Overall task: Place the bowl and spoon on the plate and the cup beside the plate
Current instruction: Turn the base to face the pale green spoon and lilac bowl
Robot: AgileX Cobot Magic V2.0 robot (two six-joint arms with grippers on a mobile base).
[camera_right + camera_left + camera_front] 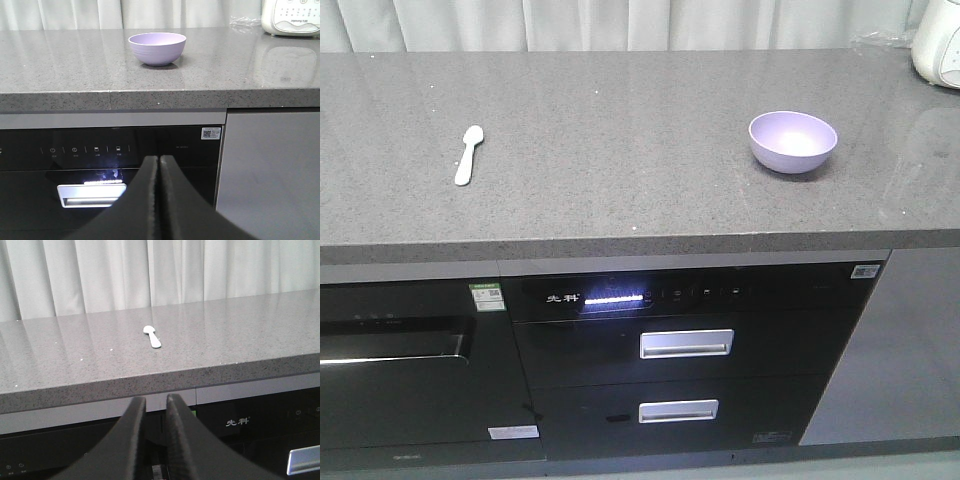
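Observation:
A pale spoon (468,155) lies on the left part of the grey counter (620,200), handle toward the front edge. The lilac bowl (793,141) stands upright and empty on the right part. In the left wrist view the spoon (152,336) is ahead and higher than my left gripper (156,399), which hangs below the counter edge with a narrow gap between its fingers and nothing in it. My right gripper (159,157) is shut and empty, low in front of the cabinet, with the bowl (157,48) above and beyond it. The plate and cup are out of view.
A white appliance (938,45) stands at the counter's far right corner, with crumpled clear plastic beside it. Under the counter are black built-in units with a lit display (613,299) and two silver drawer handles (686,343). A white curtain hangs behind.

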